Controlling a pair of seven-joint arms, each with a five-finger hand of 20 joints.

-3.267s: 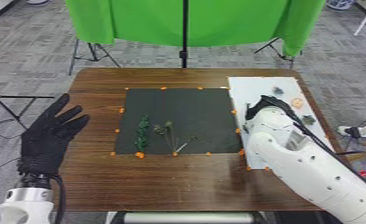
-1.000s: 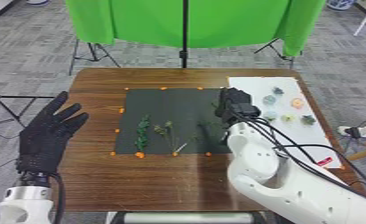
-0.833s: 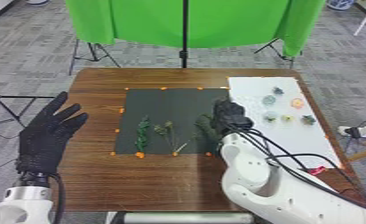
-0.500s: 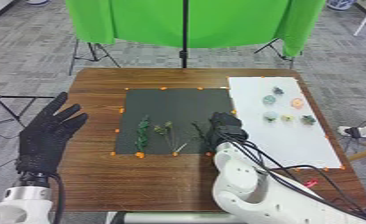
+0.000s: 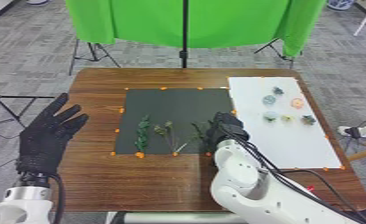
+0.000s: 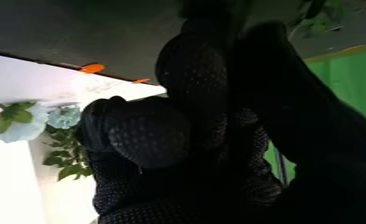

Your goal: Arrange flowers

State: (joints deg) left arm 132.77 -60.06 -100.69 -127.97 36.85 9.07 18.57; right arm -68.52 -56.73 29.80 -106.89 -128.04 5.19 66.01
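Six flowers (image 5: 297, 103), head view | leaves (image 6: 68, 156), right wrist view | fingers — left hand (image 5: 48, 134) spread, right hand (image 5: 224, 127) curled, hold unclear

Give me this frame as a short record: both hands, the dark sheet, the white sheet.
Left hand: black-gloved, open, at the table's left edge
Right hand: black-gloved, at the black rectangular sheet's right edge; grip unclear
Black sheet: leafy green sprig left, thin-stemmed sprig middle, dark green sprig beside right hand
White rectangular sheet: six small flower heads
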